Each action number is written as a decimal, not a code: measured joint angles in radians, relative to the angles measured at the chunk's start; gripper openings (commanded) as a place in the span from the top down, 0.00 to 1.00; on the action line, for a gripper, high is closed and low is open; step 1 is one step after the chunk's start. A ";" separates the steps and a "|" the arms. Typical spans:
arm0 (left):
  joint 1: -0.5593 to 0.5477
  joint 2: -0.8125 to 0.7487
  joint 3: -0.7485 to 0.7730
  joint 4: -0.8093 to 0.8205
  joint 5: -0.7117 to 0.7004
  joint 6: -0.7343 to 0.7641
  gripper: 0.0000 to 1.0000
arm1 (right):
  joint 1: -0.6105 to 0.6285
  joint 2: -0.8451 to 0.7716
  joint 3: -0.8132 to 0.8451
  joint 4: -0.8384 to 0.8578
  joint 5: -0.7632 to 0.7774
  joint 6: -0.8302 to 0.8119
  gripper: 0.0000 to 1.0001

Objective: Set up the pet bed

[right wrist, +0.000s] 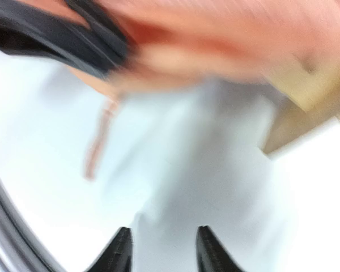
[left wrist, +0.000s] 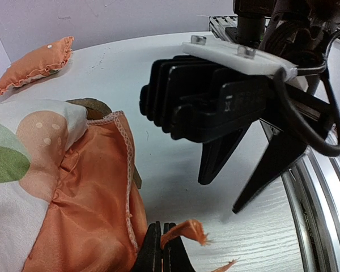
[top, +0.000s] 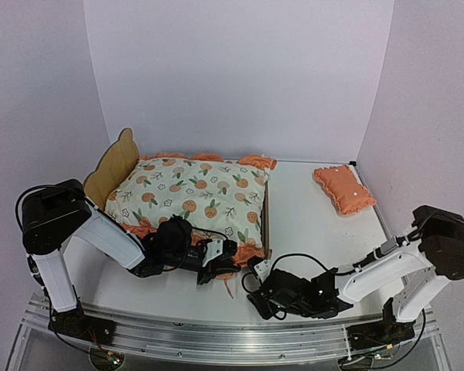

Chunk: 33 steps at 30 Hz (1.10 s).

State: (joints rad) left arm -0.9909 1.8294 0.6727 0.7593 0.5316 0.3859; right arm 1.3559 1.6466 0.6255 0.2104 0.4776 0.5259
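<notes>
Nearest the lens, left gripper (left wrist: 161,233) clamped shut on a thin orange tie (left wrist: 188,229) at the near corner of the ruffled mattress pad (top: 193,193), right gripper (left wrist: 221,195) just beside, jaws apart, holding nothing. Roughly halfway, by the look of it: pet bed (top: 116,166) left of centre on the table (top: 309,224) with the pad already laid in it, small orange pillow (top: 344,188) well apart at the far right, not yet placed. No brand, label or writing legible, only a faint moulded mark on the right gripper's body, too small to read.
</notes>
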 measured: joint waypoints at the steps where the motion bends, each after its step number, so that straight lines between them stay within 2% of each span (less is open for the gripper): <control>1: 0.000 0.000 0.000 0.000 0.000 0.000 1.00 | 0.001 0.011 0.013 0.031 -0.010 -0.011 0.49; 6: 0.003 0.000 0.000 0.000 0.000 -0.002 1.00 | 0.014 0.102 0.062 0.161 -0.014 -0.040 0.47; 13: 0.004 0.000 0.000 0.001 0.000 -0.003 1.00 | 0.024 0.236 0.098 0.266 0.024 -0.064 0.50; 15: 0.004 0.000 0.000 0.000 0.000 -0.003 1.00 | 0.025 0.259 0.113 0.291 0.032 -0.065 0.56; 19: 0.012 0.000 0.000 0.001 0.001 -0.009 1.00 | 0.026 0.284 0.111 0.337 0.062 -0.045 0.83; 23: 0.016 0.000 0.000 0.001 0.009 -0.020 1.00 | 0.026 0.268 0.061 0.371 0.086 -0.019 0.99; 29: 0.021 0.000 -0.002 0.001 0.032 -0.012 1.00 | 0.026 0.207 0.001 0.350 0.069 -0.016 1.00; 33: 0.023 -0.007 -0.035 0.008 0.073 0.069 1.00 | 0.015 0.124 -0.053 0.296 0.002 -0.029 1.00</control>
State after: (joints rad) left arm -0.9674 1.8221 0.6372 0.7677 0.6045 0.4553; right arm 1.3706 1.7706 0.5724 0.5064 0.4793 0.4971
